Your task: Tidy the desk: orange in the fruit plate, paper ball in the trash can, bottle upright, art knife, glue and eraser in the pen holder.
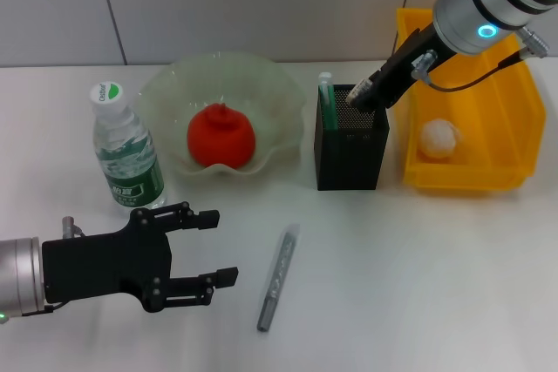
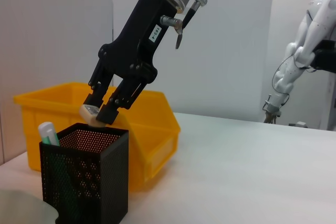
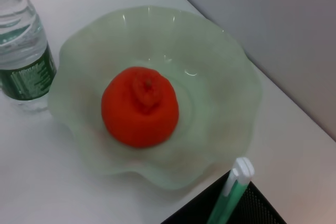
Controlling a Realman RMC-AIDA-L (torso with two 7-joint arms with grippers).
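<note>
The eraser, a small beige block, is pinched between the fingers of the right claw, which hangs just above the open rim of the black mesh pen holder; the block is above the rim, not yet inside the holder. The green glue stick stands in the holder at its corner nearest the bowl, white tip poking above the rim. Directly beside the holder, on the side away from the bowl, sits the yellow trash can with the white paper ball lying on its floor. On the holder's other side, the pale green fruit plate cradles the orange at its centre. Beyond the plate from the holder, the water bottle stands upright, white cap on top, near the plate's wavy rim. The grey art knife lies flat on the white tabletop, in front of the holder toward the robot and apart from it. The left claw, fingers spread apart and gripping nothing, hovers low over the tabletop in front of the bottle, its fingertips pointing toward the knife and well short of it.
</note>
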